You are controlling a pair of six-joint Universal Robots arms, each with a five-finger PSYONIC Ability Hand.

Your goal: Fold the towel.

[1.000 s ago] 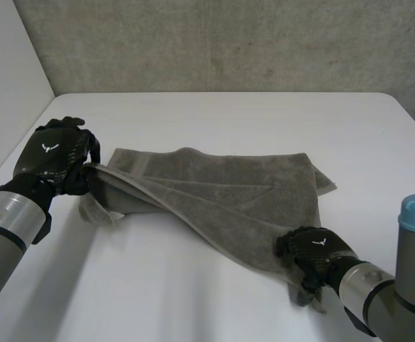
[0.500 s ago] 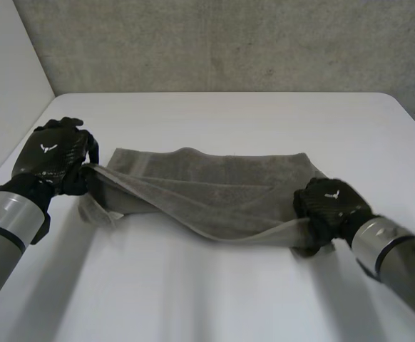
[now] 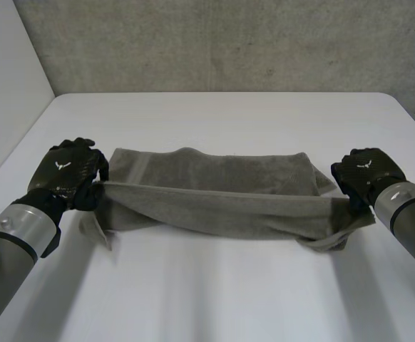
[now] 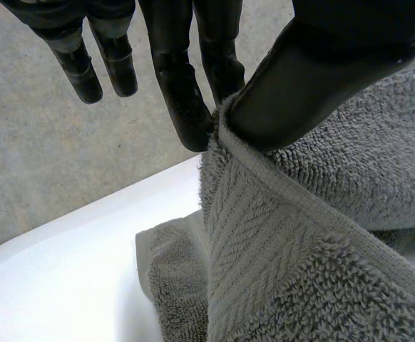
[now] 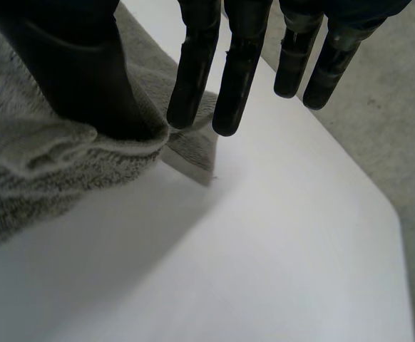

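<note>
A grey towel (image 3: 222,178) lies across the middle of the white table (image 3: 214,292). Its near edge is lifted and stretched level between both hands, over the part still lying flat. My left hand (image 3: 68,171) holds the left end of that edge; in the left wrist view the thumb (image 4: 321,64) and a finger pinch the towel's hem (image 4: 279,242). At the right end my right hand (image 3: 364,174) grips the towel, whose corner hangs below it. The right wrist view shows its thumb (image 5: 79,64) and a finger pinching the towel (image 5: 43,164), other fingers straight.
A concrete wall (image 3: 229,43) rises behind the table's far edge, and a white panel (image 3: 8,85) stands at the left. Bare tabletop lies in front of the towel and beyond it.
My right hand has carried its towel corner from the near front out to the right and farther back, pulling the lifted edge straight. The left hand has shifted slightly nearer, still gripping.
</note>
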